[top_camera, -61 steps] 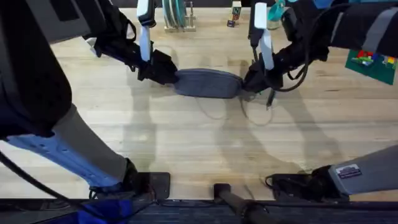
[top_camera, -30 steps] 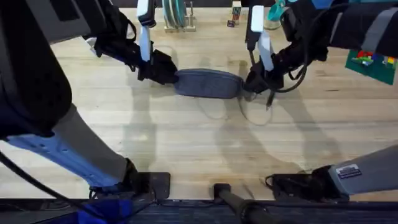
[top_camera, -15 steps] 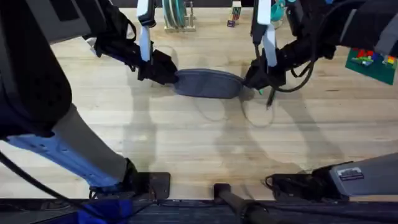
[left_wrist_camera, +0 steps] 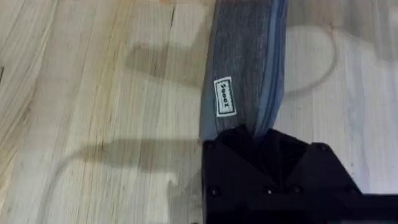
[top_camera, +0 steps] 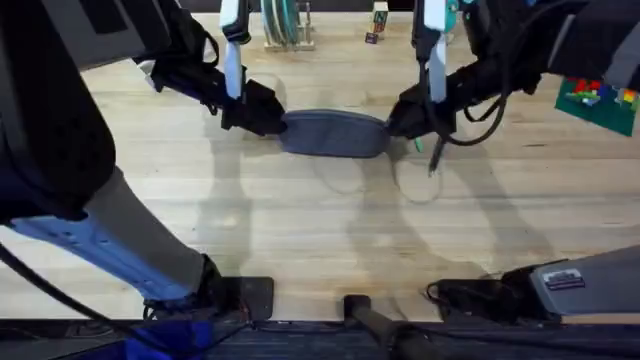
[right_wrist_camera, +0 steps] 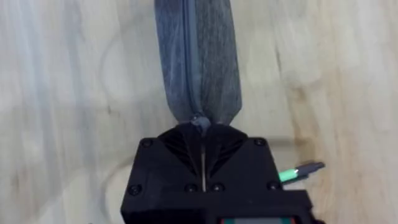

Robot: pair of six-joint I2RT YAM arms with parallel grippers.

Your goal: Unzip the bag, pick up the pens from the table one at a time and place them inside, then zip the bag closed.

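The blue-grey bag is held up above the table, stretched between both arms. My left gripper is shut on its left end; the left wrist view shows the bag with a small white label running into my left gripper. My right gripper is shut on the right end. In the right wrist view the zipper line of the bag ends at my right gripper. A green pen lies just beside that gripper, with a slim dark pen next to it.
A rack holding teal items and small objects stand along the table's far edge. A green plate with coloured bricks sits at the right. Bare wood stretches in front of the bag.
My right arm has swung slightly and its gripper has risen a little, so more of the green pen shows. The left arm and the bag have stayed still.
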